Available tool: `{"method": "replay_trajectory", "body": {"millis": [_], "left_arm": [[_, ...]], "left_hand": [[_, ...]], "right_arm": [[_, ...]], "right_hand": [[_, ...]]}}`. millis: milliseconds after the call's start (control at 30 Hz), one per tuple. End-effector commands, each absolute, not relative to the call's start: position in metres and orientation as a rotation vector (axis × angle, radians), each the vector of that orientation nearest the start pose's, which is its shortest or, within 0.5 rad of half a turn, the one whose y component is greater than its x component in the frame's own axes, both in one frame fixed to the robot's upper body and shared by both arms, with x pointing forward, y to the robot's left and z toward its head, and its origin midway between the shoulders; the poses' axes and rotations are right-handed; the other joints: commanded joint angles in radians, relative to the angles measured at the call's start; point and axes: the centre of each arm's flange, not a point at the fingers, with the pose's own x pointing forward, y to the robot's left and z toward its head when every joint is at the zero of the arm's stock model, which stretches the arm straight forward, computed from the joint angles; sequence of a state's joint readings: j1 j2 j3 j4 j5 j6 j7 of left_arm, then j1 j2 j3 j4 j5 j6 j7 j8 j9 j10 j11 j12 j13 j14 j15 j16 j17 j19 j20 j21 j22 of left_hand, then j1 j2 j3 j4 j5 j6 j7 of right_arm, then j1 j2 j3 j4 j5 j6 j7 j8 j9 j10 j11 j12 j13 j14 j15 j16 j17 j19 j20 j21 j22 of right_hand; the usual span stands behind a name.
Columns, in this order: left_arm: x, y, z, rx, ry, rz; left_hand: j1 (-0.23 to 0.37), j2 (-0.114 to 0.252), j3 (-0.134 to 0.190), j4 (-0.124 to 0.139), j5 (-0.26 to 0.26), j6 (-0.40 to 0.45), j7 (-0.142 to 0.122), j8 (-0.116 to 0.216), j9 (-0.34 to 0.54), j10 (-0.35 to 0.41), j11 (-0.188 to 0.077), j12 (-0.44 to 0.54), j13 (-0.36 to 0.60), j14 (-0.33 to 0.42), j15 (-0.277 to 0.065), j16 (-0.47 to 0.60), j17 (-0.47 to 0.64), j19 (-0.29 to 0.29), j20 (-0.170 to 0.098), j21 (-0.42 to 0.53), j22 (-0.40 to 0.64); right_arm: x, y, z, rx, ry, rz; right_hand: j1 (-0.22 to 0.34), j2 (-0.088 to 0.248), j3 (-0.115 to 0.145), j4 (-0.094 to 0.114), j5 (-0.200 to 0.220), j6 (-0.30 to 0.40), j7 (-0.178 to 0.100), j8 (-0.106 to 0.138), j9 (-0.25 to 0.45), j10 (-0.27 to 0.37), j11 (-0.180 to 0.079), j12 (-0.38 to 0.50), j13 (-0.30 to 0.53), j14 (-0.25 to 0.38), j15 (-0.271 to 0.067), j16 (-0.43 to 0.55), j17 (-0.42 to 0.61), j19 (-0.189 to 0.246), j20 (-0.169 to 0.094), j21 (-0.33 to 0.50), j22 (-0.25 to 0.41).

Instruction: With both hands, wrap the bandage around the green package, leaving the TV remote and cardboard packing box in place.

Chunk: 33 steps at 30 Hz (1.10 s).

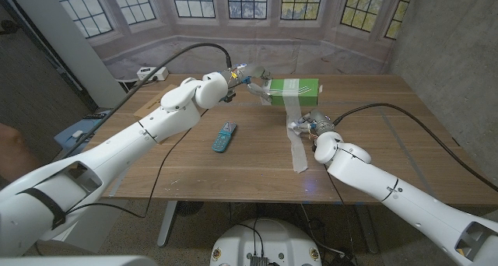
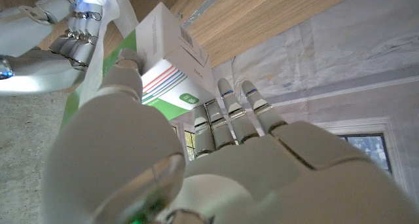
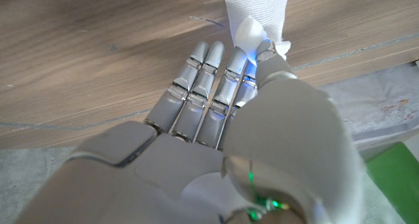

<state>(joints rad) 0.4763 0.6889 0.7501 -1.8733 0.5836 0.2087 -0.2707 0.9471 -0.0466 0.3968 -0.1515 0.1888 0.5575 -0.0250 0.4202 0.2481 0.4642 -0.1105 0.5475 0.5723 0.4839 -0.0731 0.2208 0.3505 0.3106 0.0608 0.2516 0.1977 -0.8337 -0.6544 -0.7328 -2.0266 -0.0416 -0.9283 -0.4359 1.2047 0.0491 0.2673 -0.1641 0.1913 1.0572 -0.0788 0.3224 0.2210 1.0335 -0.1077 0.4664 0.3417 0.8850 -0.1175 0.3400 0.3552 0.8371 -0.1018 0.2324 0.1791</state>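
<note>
The green package [image 1: 296, 88] sits at the far middle of the table, and my left hand [image 1: 247, 81] grips its left end. In the left wrist view its green and white face [image 2: 167, 60] lies under my left hand's fingers [image 2: 222, 119]. A white bandage [image 1: 294, 134] runs over the package and down the table towards me. My right hand [image 1: 308, 126] pinches the bandage partway along. In the right wrist view the bandage [image 3: 258, 8] is held between the thumb and a finger of my right hand [image 3: 216, 126].
The TV remote [image 1: 224, 136] lies left of the bandage, mid-table. A tan cardboard piece [image 1: 145, 105] shows at the table's left edge behind my left arm. A white device [image 1: 148, 73] sits at the table's far left corner. A cable trails over the table's right side.
</note>
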Motion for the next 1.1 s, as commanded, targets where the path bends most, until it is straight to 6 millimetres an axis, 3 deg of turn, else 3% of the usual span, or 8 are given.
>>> {"method": "replay_trajectory", "body": {"millis": [33,1100], "left_arm": [[0.558,0.095,0.125,1.545,-0.816,-0.201],[0.554,0.11,0.115,1.521,-0.788,-0.252]], "left_hand": [[-0.009,0.07,0.001,0.004,0.005,0.058,0.02,0.115,0.005,0.004,0.005,0.003,0.006,0.002,0.006,-0.001,0.005,-0.001,0.0,-0.001,0.004],[-0.008,0.074,0.002,0.001,0.006,0.06,0.021,0.117,0.006,0.004,0.006,0.002,0.008,0.002,0.005,0.0,0.006,0.0,0.0,-0.001,0.004]], "right_arm": [[0.579,-0.181,-0.052,-0.886,-0.234,-0.23],[0.6,-0.198,-0.033,-0.913,-0.275,-0.246]], "right_hand": [[0.008,0.006,-0.001,0.0,0.004,0.003,-0.008,0.009,0.006,0.004,-0.006,0.004,0.003,0.008,-0.115,0.001,0.005,0.007,-0.022,0.005,0.005],[0.017,0.008,-0.005,-0.001,0.002,0.007,-0.01,0.007,0.007,0.007,-0.012,0.004,0.006,0.008,-0.118,-0.005,0.008,0.004,-0.028,0.004,0.005]]}}
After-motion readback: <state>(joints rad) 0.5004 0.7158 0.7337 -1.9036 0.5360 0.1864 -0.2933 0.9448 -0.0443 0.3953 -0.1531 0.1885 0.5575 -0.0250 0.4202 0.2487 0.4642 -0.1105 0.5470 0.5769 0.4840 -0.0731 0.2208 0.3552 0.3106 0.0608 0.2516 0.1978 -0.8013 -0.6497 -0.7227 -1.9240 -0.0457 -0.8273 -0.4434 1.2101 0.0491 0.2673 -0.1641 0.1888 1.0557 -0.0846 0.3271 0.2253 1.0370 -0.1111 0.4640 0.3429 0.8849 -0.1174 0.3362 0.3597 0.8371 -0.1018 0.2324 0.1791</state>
